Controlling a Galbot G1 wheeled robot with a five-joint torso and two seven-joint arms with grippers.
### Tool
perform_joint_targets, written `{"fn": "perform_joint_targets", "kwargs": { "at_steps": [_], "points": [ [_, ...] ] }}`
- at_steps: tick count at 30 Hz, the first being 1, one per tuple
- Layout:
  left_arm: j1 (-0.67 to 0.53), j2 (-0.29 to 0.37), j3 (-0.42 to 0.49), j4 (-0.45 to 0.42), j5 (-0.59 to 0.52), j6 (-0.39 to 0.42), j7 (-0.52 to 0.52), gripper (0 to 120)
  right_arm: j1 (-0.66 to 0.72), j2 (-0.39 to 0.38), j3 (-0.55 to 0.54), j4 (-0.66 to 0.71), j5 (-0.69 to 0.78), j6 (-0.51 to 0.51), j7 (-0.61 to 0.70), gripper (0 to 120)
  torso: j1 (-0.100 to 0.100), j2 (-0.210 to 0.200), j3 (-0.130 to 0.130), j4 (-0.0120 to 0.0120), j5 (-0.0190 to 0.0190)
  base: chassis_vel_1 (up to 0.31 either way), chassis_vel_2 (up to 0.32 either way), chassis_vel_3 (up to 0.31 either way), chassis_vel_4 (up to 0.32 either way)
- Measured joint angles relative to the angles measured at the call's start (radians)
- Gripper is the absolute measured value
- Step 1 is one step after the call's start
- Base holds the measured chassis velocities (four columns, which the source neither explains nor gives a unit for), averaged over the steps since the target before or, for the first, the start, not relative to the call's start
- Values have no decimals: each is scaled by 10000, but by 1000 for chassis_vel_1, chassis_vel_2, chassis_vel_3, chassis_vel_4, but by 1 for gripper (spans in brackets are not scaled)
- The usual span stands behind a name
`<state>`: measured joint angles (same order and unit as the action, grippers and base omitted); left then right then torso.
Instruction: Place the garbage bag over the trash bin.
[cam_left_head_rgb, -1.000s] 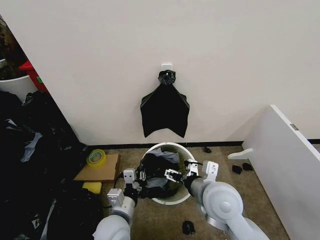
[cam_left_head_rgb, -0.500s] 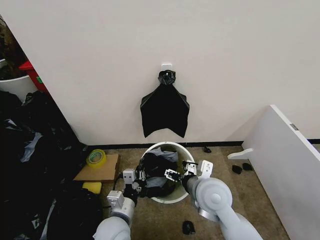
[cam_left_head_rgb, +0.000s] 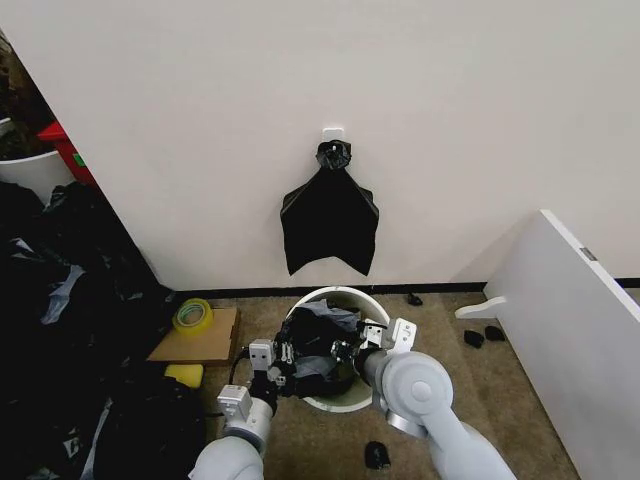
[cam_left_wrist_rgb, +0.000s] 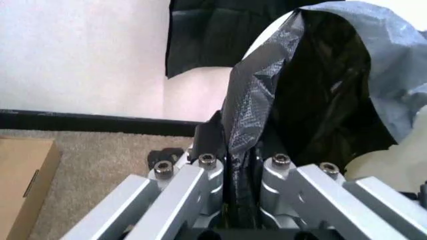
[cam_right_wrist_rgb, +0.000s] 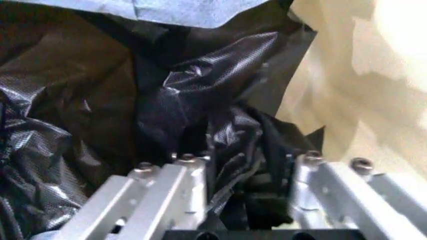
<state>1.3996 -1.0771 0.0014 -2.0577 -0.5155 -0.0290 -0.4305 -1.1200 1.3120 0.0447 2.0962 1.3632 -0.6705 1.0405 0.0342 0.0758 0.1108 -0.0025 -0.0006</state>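
While only the left gripper pinches the garbage bag (cam_left_head_rgb: 318, 345) inside the trash bin (cam_left_head_rgb: 345, 398), its far rim stays bare. Left gripper (cam_left_head_rgb: 283, 357) clamps film at the near-left rim; right gripper (cam_left_head_rgb: 348, 350) has moved left, deeper over the mouth.

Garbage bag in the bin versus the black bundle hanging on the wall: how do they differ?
The garbage bag is crumpled and billowed open inside the trash bin; the bundle on the wall hangs flat and fan-shaped from a knot. The left gripper pinches the bag's plastic and the right gripper is closing on it; nothing touches the bundle. The bag sits at floor level, the bundle above it. Both are black plastic.
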Motion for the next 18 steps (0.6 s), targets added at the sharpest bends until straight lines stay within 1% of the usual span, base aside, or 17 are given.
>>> {"fn": "perform_joint_targets", "kwargs": {
  "at_steps": [1,3,4,5,6,12,15,18],
  "points": [
    [9,-1,0,-2,13,-6,0,4,-2,0,-8,-4,-11,-12,2,16,0,0,0,-1,0,0,0,0,0],
    [9,-1,0,-2,13,-6,0,4,-2,0,-8,-4,-11,-12,2,16,0,0,0,-1,0,0,0,0,0],
    [33,1,-2,-16,54,-18,-5,4,-2,1,-28,-5,-21,-43,17,7,0,0,0,1,0,0,0,0,0],
    [33,1,-2,-16,54,-18,-5,4,-2,1,-28,-5,-21,-43,17,7,0,0,0,1,0,0,0,0,0],
    [53,1,-20,-26,81,-31,-9,4,-3,-4,-53,7,-48,-52,16,1,0,0,0,0,0,0,0,0,0],
    [92,-59,-154,-12,47,-45,-72,4,-116,-81,-149,451,-586,-56,-340,0,0,0,0,1,1,0,0,0,0],
    [-32,-227,-391,67,-604,66,-366,4,-440,-432,-116,1375,-1607,29,-1181,0,0,0,0,0,1,0,0,0,0],
    [-134,-282,-524,74,-1063,173,-568,4,-564,-720,48,1930,-1983,141,-1640,0,0,0,0,-1,-1,0,0,0,0]
  ]
}}
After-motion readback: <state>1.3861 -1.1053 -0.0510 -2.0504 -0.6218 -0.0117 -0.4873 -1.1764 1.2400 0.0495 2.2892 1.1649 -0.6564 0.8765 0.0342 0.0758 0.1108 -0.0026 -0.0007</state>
